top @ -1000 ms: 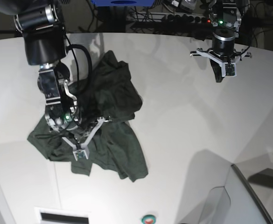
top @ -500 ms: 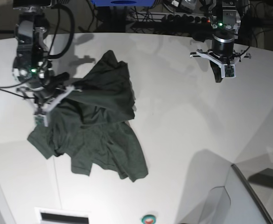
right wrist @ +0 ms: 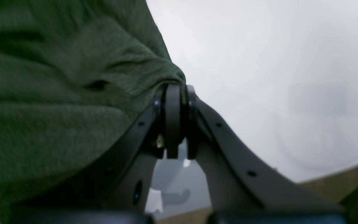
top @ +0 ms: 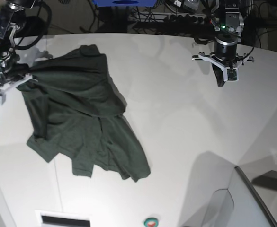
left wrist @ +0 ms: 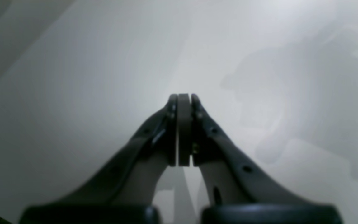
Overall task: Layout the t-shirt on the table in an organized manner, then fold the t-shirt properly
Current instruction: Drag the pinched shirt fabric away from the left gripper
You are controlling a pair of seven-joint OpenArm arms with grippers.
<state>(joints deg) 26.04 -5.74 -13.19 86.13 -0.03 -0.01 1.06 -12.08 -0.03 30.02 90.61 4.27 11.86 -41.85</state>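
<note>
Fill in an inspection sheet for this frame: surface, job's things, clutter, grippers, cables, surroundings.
Surface: large smooth white table, curved far edge, bare around the cloth.
Job's things: plain dark green t-shirt, crumpled, partly spread, one edge lifted at the base view's left.
Clutter: small round teal-and-red object at the near edge, small black object at the right edge.
Grippers: right gripper jaws shut on the t-shirt's fabric; left gripper jaws shut, empty, above bare table.
Cables: dark cables behind the far edge.
Surroundings: blue object beyond the table; grey panel at near corner.

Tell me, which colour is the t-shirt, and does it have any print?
The t-shirt is plain dark green, no print visible. The base view shows it best.
</note>
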